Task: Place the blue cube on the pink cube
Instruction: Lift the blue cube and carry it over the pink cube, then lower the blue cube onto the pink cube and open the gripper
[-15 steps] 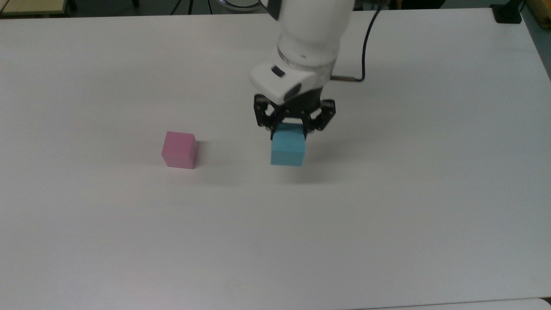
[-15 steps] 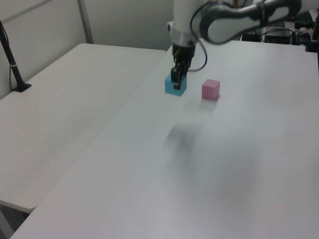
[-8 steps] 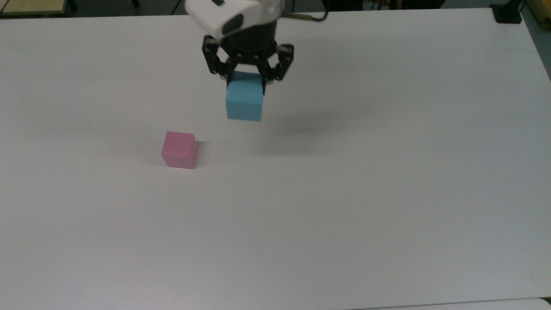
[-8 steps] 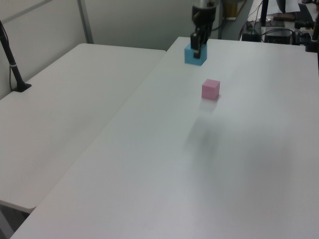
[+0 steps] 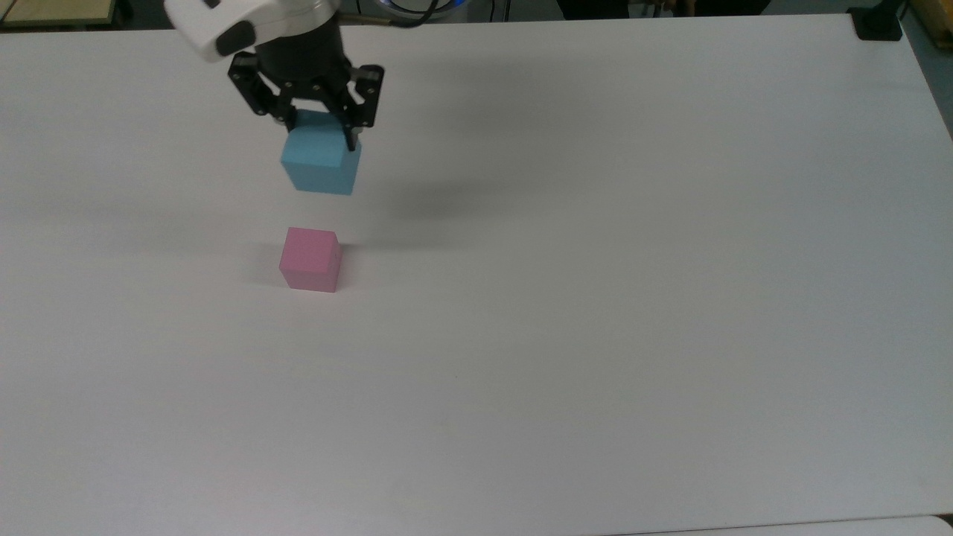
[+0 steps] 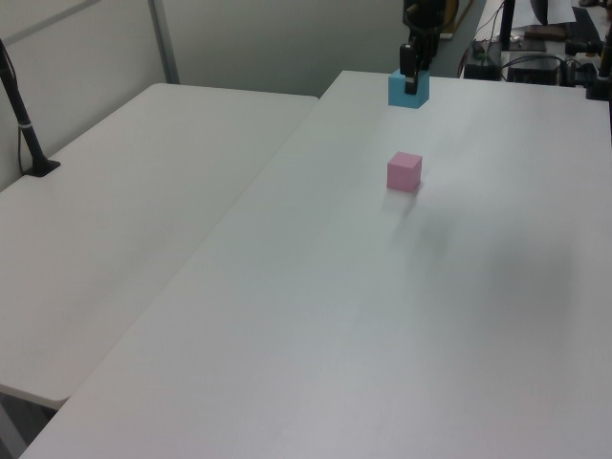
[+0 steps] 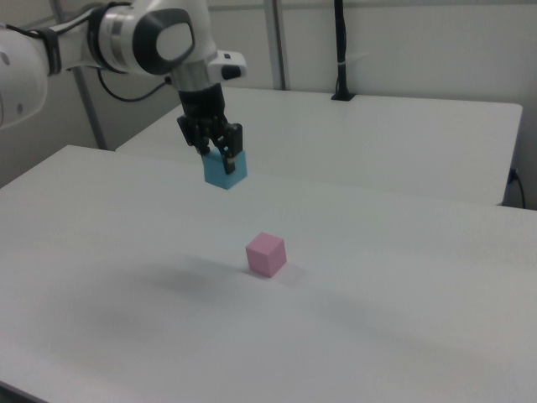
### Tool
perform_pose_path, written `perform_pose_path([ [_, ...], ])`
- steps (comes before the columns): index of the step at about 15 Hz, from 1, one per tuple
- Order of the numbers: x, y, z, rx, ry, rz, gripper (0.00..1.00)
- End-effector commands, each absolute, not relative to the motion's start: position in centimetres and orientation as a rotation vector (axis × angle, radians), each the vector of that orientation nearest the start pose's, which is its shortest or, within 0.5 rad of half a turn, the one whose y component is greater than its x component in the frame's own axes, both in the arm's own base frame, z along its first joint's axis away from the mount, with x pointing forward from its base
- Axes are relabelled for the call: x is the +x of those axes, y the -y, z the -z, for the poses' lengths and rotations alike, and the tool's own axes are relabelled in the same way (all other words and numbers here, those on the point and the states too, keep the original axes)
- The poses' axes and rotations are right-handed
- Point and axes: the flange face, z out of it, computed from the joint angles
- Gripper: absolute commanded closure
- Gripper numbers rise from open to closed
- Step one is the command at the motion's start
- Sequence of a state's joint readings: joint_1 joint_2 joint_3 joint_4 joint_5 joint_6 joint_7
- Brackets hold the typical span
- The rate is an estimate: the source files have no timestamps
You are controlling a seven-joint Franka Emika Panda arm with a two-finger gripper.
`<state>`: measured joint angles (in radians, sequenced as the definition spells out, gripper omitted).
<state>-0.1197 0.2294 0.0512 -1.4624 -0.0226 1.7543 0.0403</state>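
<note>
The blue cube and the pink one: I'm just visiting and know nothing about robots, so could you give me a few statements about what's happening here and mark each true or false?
1. The hand is holding the blue cube up off the table. True.
2. The blue cube already sits on the pink cube. False: there is a clear gap between them, and the pink cube stands alone on the table.
3. The pink cube rests flat on the table. True.
4. The hand is open and empty. False: it is shut on the blue cube.
5. A third cube lies on the table. False: there are just the two.
</note>
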Motion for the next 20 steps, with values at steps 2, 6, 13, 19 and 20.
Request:
perform_pose_path([
  [2,63.1,6.1,-51.1,-3.134,-0.183,0.164,0.6],
  [6,63.6,7.0,-49.0,-3.145,-0.186,0.195,0.6],
  [13,64.0,9.2,-44.6,-3.214,-0.173,0.232,0.6],
  [19,64.4,9.4,-42.2,-3.226,-0.167,0.234,0.61],
  [20,64.4,9.3,-42.1,-3.227,-0.166,0.232,0.61],
])
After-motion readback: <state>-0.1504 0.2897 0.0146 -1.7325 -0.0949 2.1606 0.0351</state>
